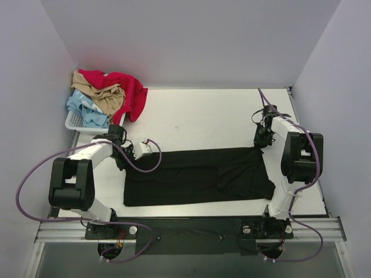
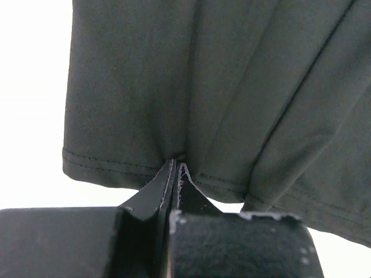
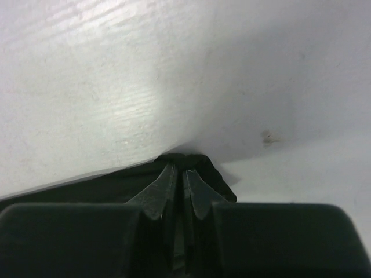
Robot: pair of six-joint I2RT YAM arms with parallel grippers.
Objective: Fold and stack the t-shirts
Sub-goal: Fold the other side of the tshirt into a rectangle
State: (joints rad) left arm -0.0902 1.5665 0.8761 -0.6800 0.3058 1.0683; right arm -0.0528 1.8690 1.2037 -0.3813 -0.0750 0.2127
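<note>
Black cloth: the black t-shirt [image 1: 197, 176] lies flat on the table [image 1: 203, 116], just ahead of the arm bases, long axis running left to right.
Left end: your left gripper [image 2: 177, 168] is clamped on the stitched hem at the far left corner; folds fan away from the pinch.
Right end: your right gripper [image 3: 178, 168] is closed on a small bunch of cloth at the far right corner.
Arm pose: both arms reach forward with wrists low, one at each end of the far edge.
Key relation: the shirt's body lies basewards from both grippers, so drawing that edge towards the bases would probably fold it lengthwise.
Others: the red t-shirt [image 1: 124, 87], tan t-shirt [image 1: 104, 95] and pale blue t-shirt [image 1: 84, 110] are heaped on the basket [image 1: 74, 121], far left.
</note>
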